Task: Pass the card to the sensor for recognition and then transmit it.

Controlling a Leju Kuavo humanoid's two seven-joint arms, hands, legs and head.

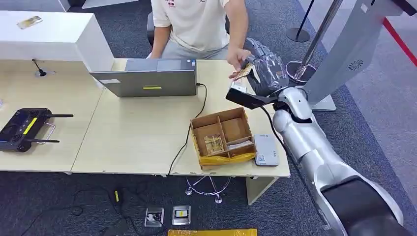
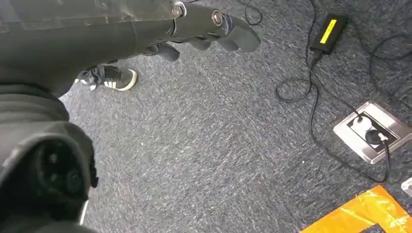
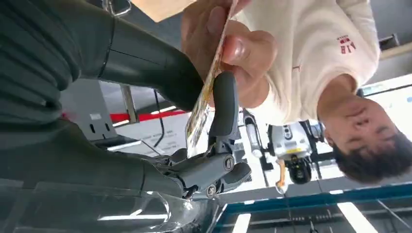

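Observation:
My right hand [image 1: 266,69] is raised over the table's far right corner. It pinches a thin gold-patterned card [image 1: 242,73] between thumb and a dark finger [image 3: 223,104]. In the right wrist view the card [image 3: 206,97] is seen edge-on. A seated person's hand [image 1: 238,59] grips the same card from the other end, its fingers [image 3: 233,46] closed on it. The white card sensor [image 1: 266,150] lies flat near the table's front right edge, well below my hand. My left hand [image 2: 204,24] hangs over the carpet, fingers loosely apart, holding nothing.
A partitioned cardboard box [image 1: 221,133] holding another card stands beside the sensor. A grey laptop [image 1: 150,78] with a black cable sits mid-table, a black controller [image 1: 24,129] at far left. A floor socket [image 2: 371,131], cables and a charger [image 2: 328,31] lie on the carpet.

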